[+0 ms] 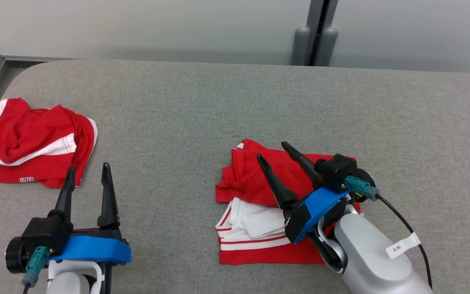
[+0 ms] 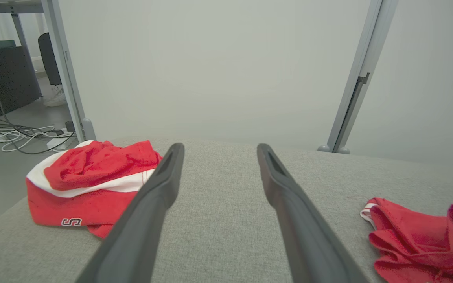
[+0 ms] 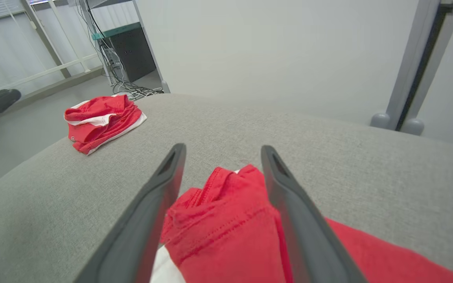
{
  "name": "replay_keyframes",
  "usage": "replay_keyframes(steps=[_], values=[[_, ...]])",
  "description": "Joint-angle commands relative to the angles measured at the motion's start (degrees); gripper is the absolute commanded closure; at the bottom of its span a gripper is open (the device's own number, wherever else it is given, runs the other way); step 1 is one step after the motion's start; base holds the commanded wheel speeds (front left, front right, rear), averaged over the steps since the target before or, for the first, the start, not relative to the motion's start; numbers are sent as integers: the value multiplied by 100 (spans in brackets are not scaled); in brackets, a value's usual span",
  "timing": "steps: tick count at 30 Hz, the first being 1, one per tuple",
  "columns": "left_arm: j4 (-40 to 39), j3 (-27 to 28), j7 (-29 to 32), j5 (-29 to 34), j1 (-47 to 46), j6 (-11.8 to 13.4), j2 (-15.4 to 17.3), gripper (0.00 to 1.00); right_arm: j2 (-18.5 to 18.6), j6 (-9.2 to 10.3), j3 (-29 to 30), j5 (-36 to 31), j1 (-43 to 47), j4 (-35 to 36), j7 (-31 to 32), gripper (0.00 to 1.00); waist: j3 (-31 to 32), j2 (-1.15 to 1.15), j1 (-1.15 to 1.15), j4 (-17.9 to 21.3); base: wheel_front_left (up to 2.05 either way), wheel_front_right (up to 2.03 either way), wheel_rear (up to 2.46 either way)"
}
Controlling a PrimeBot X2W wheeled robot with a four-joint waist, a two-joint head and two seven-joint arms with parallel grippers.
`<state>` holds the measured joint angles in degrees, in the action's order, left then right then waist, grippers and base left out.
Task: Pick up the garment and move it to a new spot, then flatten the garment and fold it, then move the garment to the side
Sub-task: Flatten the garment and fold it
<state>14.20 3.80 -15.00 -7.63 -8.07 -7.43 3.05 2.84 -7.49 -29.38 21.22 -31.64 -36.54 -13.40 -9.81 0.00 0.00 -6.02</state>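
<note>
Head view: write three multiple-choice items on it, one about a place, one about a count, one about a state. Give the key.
1. Where on the table does the crumpled garment lie?
A. at its left end
B. at its right end
C. in the middle

2. How many red-and-white garments lie on the table?
A. one
B. two
C. three

3. How does the right gripper stand?
A. shut on cloth
B. shut on nothing
C. open over the folded garment

Key: 1 A, it lies by the rounded left corner; 2 B, one is crumpled and one folded; 3 C, its fingers are spread apart above the red cloth.
</note>
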Motion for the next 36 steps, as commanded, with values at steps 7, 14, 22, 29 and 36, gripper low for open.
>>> replay_keyframes(steps=[7, 14, 22, 29, 36], values=[[-50, 54, -25, 13, 119, -8, -9, 0, 212, -1, 794, -604, 294, 401, -91, 0, 159, 0, 0, 234, 0, 0, 0], [-63, 44, -26, 8, 180, -8, -4, 0, 485, -1, 1789, -836, 824, 837, 88, 0, 208, 0, 0, 289, 0, 0, 0], [-24, 13, -25, -25, 193, -8, 45, 0, 544, -1, 2394, -1037, 1212, 1001, 310, 13, 249, 0, 0, 237, 0, 0, 0], [-54, -9, -26, 17, 230, -8, 43, 0, 514, -1, 2455, -1077, 1173, 654, 329, 100, 284, 0, 0, 169, 0, 0, 0], [-18, -66, -26, -11, 175, -8, 65, 0, 420, -1, 1987, -1058, 847, -90, 273, 100, 259, 0, 0, 94, 0, 0, 0]])
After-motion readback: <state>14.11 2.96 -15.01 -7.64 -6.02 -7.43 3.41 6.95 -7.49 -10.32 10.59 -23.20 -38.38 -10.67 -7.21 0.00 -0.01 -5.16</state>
